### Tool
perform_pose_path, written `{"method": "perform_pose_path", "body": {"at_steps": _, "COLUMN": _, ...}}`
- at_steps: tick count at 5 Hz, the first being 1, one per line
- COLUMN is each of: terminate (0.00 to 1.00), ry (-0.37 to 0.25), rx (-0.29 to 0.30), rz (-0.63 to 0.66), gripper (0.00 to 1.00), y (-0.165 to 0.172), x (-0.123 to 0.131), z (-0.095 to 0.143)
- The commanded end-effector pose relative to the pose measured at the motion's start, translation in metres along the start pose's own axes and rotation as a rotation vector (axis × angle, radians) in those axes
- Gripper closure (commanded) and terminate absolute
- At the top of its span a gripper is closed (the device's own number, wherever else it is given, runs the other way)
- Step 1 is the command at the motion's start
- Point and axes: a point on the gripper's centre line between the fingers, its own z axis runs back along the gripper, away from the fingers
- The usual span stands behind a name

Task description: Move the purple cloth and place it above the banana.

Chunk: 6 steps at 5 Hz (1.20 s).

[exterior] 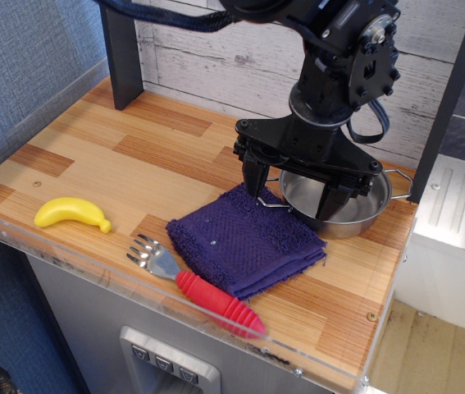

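— Cloth [244, 242] first: where is it?

— Folded flat on the wooden counter [134, 156], right of centre. Its far corner touches the steel pan [343, 205], and its near edge lies just beside the red-handled fork [199, 287]. I see layered edges on the right side, so it is a stack, not a single sheet.

— And the banana [72, 213]?

— Well apart, near the left front edge, lying on its side. The spot above it is bare wood, which I read as the target.

— What is your gripper [292, 193] doing?

— It hangs wide and empty, fingers pointing down. The left finger sits over the cloth's far corner; the right one is in front of the pan. I judge nothing is grasped yet.

— Why that corner?

— My guess: it is the part nearest the arm. But the pan's rim and wire handle crowd it, so closing there could catch metal. I would shift toward the cloth's middle, then pinch all layers so it does not unfold on the way left.
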Motion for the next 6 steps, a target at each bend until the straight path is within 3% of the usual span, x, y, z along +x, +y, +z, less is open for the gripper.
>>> {"method": "perform_pose_path", "body": {"at_steps": 1, "terminate": 0.0, "ry": 0.0, "rx": 0.0, "rz": 0.0, "gripper": 0.0, "y": 0.0, "x": 0.0, "z": 0.0}}
{"method": "perform_pose_path", "body": {"at_steps": 3, "terminate": 0.0, "ry": 0.069, "rx": 0.002, "rz": 0.025, "gripper": 0.0, "y": 0.014, "x": -0.021, "z": -0.027}}
{"method": "perform_pose_path", "body": {"at_steps": 5, "terminate": 0.0, "ry": 0.103, "rx": -0.02, "rz": 0.076, "gripper": 0.0, "y": 0.03, "x": -0.019, "z": -0.053}}
{"method": "perform_pose_path", "body": {"at_steps": 6, "terminate": 0.0, "ry": 0.122, "rx": -0.001, "rz": 0.09, "gripper": 0.0, "y": 0.037, "x": -0.018, "z": -0.065}}
